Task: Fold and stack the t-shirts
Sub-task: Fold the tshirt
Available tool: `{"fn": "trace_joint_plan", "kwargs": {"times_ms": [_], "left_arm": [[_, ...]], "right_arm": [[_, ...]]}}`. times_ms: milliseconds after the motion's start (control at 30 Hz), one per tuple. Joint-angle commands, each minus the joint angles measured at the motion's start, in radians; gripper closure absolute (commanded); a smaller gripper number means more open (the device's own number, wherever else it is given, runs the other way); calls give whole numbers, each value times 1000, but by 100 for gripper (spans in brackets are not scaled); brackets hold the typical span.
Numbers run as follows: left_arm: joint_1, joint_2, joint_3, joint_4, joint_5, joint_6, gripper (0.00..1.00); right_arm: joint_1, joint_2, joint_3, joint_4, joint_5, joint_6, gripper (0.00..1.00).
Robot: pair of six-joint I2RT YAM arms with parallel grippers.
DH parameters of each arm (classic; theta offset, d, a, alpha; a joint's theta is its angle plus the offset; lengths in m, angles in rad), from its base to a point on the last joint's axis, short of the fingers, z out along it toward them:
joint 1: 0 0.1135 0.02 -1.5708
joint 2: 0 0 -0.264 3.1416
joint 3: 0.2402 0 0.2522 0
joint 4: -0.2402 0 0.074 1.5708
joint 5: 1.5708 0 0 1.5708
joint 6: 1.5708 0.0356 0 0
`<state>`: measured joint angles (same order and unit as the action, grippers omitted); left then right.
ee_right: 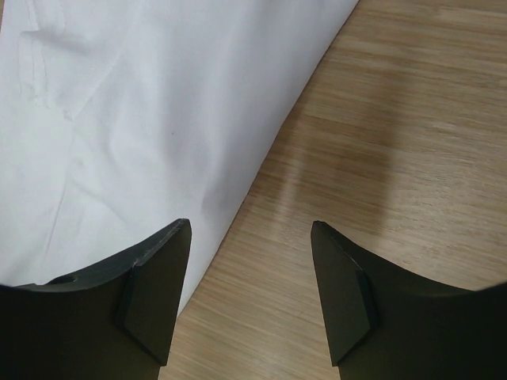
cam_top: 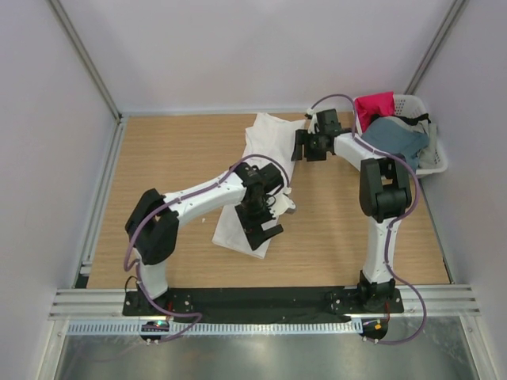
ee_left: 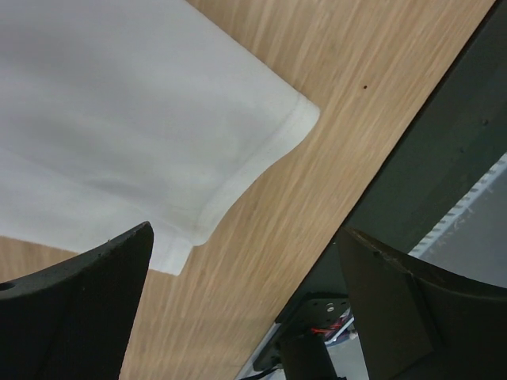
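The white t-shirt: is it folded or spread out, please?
Partly folded: the white t-shirt lies as a long narrow strip.

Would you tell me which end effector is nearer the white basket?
Right. The right end effector hovers left of the basket; the left end effector is farther, over the white t-shirt.

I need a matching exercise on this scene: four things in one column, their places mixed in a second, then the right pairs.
1. white cloth t-shirt
2. red-pink cloth shirt
3. slate blue cloth shirt
4. white slotted plastic basket

A. basket's far end
B. far right corner of the wooden table
C. middle of the table
D. basket's near end

Pairs: 1-C, 2-A, 3-D, 4-B
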<state>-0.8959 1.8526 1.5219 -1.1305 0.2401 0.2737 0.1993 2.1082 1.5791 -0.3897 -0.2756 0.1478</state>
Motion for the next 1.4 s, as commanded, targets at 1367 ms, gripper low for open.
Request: {"fn": "trace_joint_plan", "kwargs": {"times_ms": [1367], "left_arm": [[-70,476,406,-6,234,-62,0]], "right_arm": [[37,372,478,117,-79,62,32]]}}
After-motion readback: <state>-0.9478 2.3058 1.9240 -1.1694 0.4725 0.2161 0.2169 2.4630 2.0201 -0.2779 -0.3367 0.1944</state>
